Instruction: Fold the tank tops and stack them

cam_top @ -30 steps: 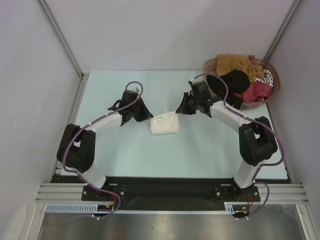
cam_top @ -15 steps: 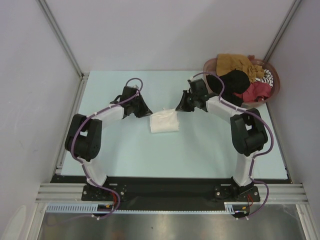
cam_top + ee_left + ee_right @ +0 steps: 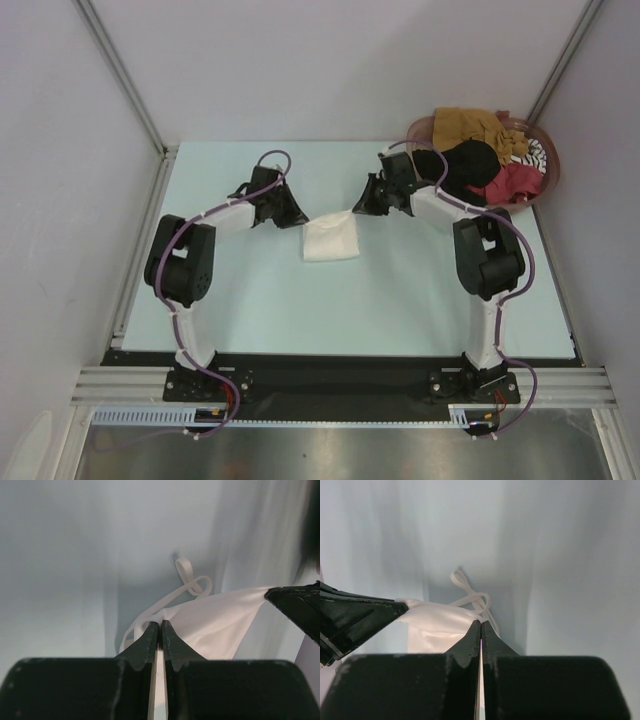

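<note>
A white tank top [image 3: 331,240] lies folded on the pale table [image 3: 400,300], mid-table. My left gripper [image 3: 301,221] is shut on its far left corner and my right gripper [image 3: 354,209] is shut on its far right corner. In the left wrist view the jaws [image 3: 160,625] pinch white tank top cloth [image 3: 220,620], with loose straps [image 3: 192,582] beyond. The right wrist view shows that gripper [image 3: 481,624] pinching the white tank top [image 3: 437,620] the same way, its edge taut between the two grippers. Mustard [image 3: 468,124], black [image 3: 465,165], red [image 3: 515,182] and striped [image 3: 536,152] tank tops fill the basket.
The round reddish-brown basket [image 3: 419,128] stands at the table's back right corner, close behind the right arm. Grey walls and metal frame posts [image 3: 120,80] enclose the table on the left, back and right.
Both grippers have moved toward the far side of the table, drawing the white tank top's far edge with them. Both arms' elbows have swung inward.
</note>
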### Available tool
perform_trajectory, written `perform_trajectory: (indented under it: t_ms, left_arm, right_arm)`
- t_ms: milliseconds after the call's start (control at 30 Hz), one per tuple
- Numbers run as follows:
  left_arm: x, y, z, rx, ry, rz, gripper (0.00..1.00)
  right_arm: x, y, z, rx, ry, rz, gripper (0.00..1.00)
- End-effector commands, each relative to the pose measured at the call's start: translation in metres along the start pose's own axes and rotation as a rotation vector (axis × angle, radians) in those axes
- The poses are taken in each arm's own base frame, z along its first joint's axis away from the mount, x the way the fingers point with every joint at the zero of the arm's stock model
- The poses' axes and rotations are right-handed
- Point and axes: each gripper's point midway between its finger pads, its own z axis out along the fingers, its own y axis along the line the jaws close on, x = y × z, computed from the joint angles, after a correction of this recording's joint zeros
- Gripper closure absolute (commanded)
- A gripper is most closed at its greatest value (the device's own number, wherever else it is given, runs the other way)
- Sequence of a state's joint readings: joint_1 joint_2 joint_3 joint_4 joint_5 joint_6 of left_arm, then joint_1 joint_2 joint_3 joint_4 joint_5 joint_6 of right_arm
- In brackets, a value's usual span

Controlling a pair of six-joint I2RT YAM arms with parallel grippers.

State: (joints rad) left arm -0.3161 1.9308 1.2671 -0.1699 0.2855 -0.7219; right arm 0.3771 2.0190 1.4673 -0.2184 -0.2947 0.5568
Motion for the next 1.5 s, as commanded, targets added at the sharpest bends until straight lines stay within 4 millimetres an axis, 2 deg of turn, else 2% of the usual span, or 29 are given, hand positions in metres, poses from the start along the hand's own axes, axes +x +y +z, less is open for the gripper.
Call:
perform_trajectory:
  t_ms: [0,533,667,733,800,833,933,1000,1167,1200,1267,1367,1400,1467]
  left_arm:
    - [-0.02,-0.003,0.002,0.01,-0.032,0.028,0.89]
    - [-0.023,0.009,0.026,-0.019,-0.018,0.026,0.85]
    - [-0.022,0.01,0.03,-0.007,-0.012,0.03,0.75]
    - [-0.025,0.009,0.029,-0.009,-0.024,0.039,0.66]
    - [-0.028,0.008,0.025,-0.019,-0.034,0.045,0.58]
    - [-0.029,0.008,0.024,-0.025,-0.041,0.049,0.55]
    - [-0.037,0.005,0.013,-0.036,-0.068,0.067,0.44]
    - [-0.041,0.002,0.001,-0.048,-0.091,0.086,0.38]
    - [-0.053,-0.011,-0.034,-0.049,-0.172,0.12,0.32]
    - [-0.053,-0.011,-0.038,-0.053,-0.182,0.124,0.29]
    - [-0.058,-0.015,-0.051,-0.061,-0.211,0.138,0.29]
    - [-0.053,-0.027,-0.061,0.0,-0.203,0.15,0.28]
    - [-0.052,-0.033,-0.062,0.024,-0.197,0.152,0.29]
    - [-0.048,-0.048,-0.059,0.082,-0.166,0.168,0.31]
  right_arm:
    - [-0.025,0.007,0.004,-0.026,-0.058,-0.01,1.0]
    - [-0.021,-0.009,0.037,-0.025,-0.051,0.015,1.0]
    - [-0.02,-0.011,0.039,-0.026,-0.044,0.017,0.95]
    - [-0.021,-0.01,0.039,-0.027,-0.048,0.016,0.91]
    - [-0.023,-0.009,0.036,-0.03,-0.052,0.017,0.83]
    - [-0.024,-0.009,0.035,-0.03,-0.054,0.016,0.74]
    - [-0.03,-0.001,0.025,-0.046,-0.077,0.006,0.56]
    - [-0.034,0.007,0.014,-0.064,-0.094,0.001,0.53]
    - [-0.046,0.033,-0.012,-0.138,-0.121,-0.025,0.51]
    - [-0.045,0.038,-0.016,-0.148,-0.121,-0.031,0.51]
    - [-0.043,0.051,-0.026,-0.198,-0.114,-0.047,0.58]
    - [-0.025,0.069,-0.033,-0.285,-0.054,-0.064,0.81]
    - [-0.012,0.071,-0.032,-0.326,-0.019,-0.066,0.9]
    - [0.003,0.08,-0.033,-0.389,0.008,-0.056,0.97]
